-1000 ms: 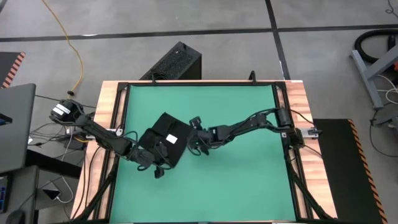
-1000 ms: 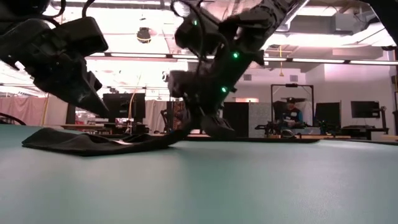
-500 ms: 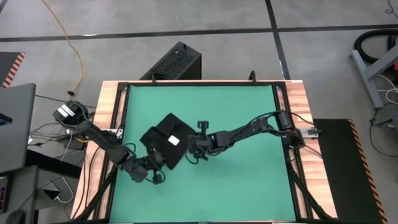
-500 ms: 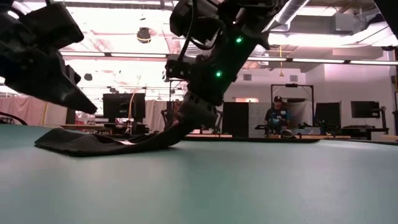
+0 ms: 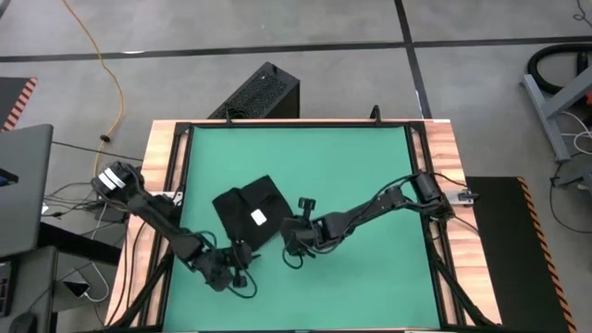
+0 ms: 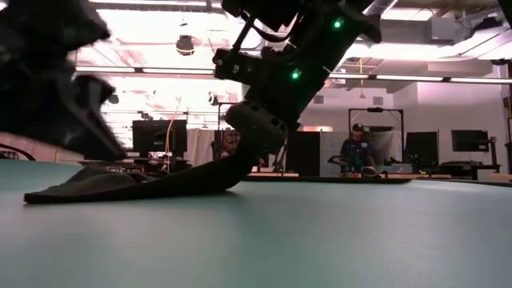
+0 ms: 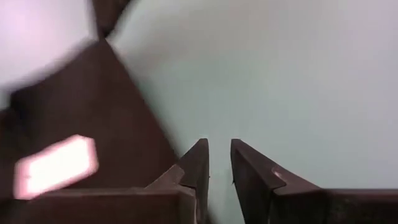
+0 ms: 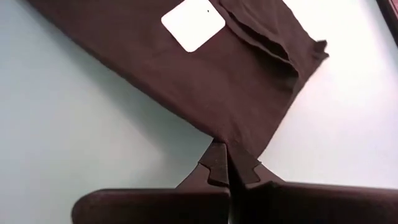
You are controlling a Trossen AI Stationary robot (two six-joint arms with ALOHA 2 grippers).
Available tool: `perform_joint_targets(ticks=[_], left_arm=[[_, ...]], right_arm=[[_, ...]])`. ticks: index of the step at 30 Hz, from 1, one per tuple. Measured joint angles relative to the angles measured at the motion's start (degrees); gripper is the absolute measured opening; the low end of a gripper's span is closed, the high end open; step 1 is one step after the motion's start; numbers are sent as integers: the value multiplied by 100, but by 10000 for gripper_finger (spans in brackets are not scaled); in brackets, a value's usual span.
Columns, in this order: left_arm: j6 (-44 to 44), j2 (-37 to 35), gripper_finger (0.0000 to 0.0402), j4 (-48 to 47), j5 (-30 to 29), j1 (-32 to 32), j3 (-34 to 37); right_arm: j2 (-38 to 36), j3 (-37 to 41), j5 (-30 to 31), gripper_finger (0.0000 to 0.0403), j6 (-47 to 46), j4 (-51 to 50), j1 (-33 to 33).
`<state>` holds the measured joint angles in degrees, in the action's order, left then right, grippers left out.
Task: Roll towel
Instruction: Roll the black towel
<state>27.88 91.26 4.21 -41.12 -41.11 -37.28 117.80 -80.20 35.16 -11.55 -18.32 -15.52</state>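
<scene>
towel (image 5: 248, 214): folded, white tag (image 5: 258, 217) up, left of centre on bench (image 5: 370, 176) | right gripper (image 8: 229, 163): clamped on towel's near right corner, lifted slightly | left gripper (image 7: 219, 163): fingers slightly apart, nothing held, just near of towel

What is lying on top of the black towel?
A small white tag lies on the towel, and a fold overlaps one end. What is under the towel is covered.

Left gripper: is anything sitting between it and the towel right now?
Nothing visible. The left gripper, fingers a little apart and holding nothing, hangs over bare green mat just beside the towel. The right gripper is shut on the towel's opposite corner, off that path.
</scene>
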Motion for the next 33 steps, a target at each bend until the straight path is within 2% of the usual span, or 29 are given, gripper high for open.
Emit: perform_joint_targets(ticks=[3, 5, 8, 12, 15, 19, 25, 28, 30, 33], left_arm=[[-99, -114, 67, -1755, -82, -10, -695], [-6, -122, 69, -2670, 229, -10, -1120], [492, -124, 75, -3160, 873, -41, -1555], [1389, -122, 78, -3452, 1060, -240, -1629], [1848, -18, 78, -3465, 1160, -331, -1467], [2082, 296, 78, -2769, 1378, -344, -1311], [1171, 567, 81, -2081, 2329, -223, -1307], [1097, 571, 100, -1988, 2440, -164, -1307], [963, 571, 122, -1964, 2749, -128, -1307], [330, 573, 162, -1965, 3123, -5, -1307]], right_arm=[[-2, 0, 25, 0, -1, -12, 11], [-2, 0, 38, 0, 0, -10, 22], [-2, 0, 66, 0, 0, 0, 22], [-2, 0, 79, 0, 72, 16, 12], [49, 0, 86, 0, 122, 85, 14], [136, 0, 105, 0, 156, 119, 29], [151, 0, 102, 0, 267, 140, 62], [157, 2, 100, 0, 306, 122, 65], [157, 2, 101, 0, 304, 129, 67], [157, 2, 96, 0, 304, 124, 67]])
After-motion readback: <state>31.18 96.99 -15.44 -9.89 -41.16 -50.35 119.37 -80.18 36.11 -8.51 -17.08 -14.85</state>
